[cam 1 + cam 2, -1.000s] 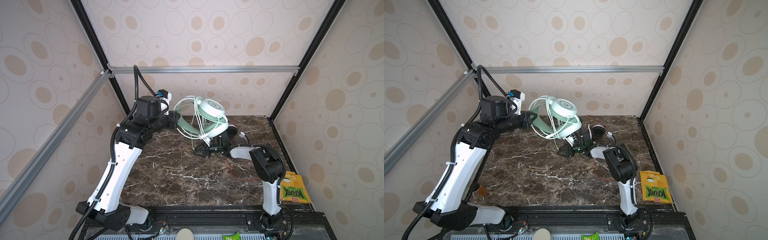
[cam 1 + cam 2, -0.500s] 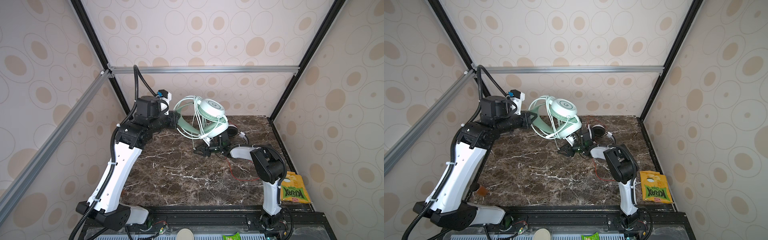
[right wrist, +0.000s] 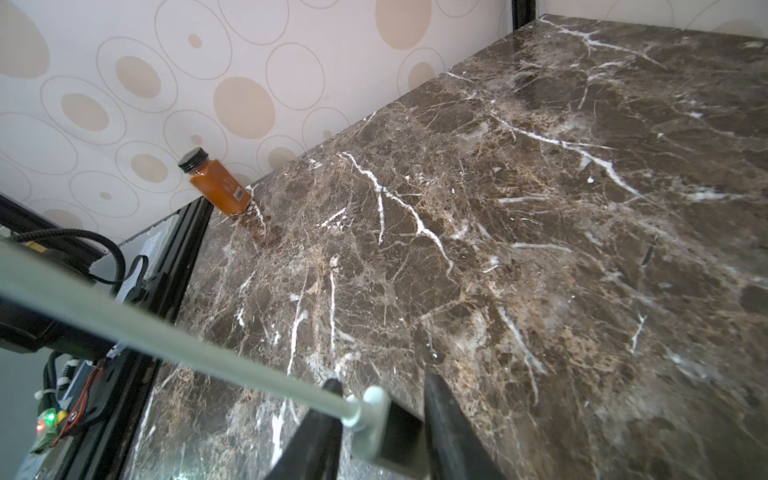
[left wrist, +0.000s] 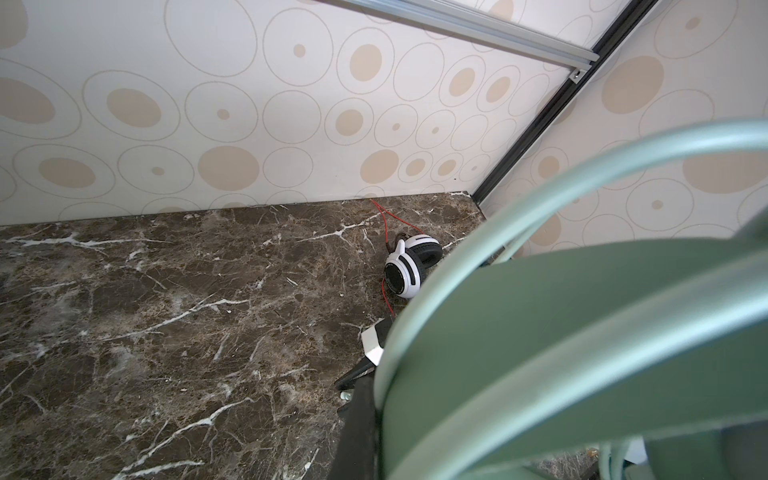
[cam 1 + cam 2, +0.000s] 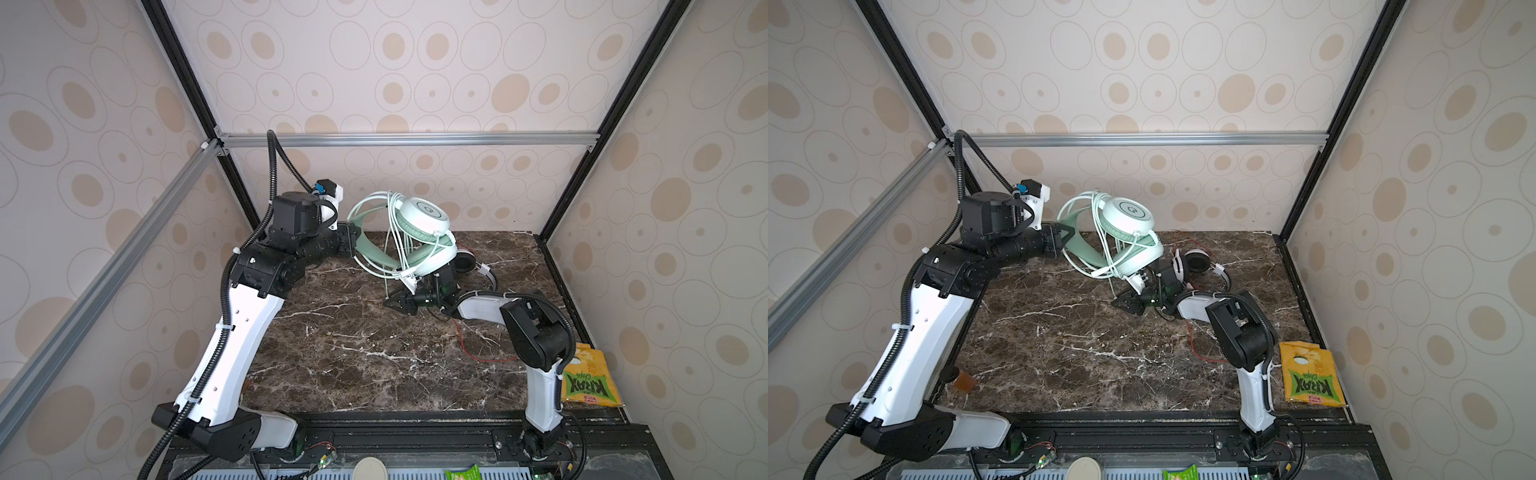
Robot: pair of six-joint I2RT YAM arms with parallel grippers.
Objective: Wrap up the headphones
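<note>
Right now the mint-green headphones are hanging above the back of the marble table, the left gripper clamping their headband, the pale cable looping round them. Below, the right gripper is straddling the cable's plug, though I cannot tell whether it is pinching it. The white-and-black headphones are lying just behind.

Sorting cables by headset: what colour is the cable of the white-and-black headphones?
Red cable, clearest in the left wrist view, running from the white-and-black headphones.
</note>
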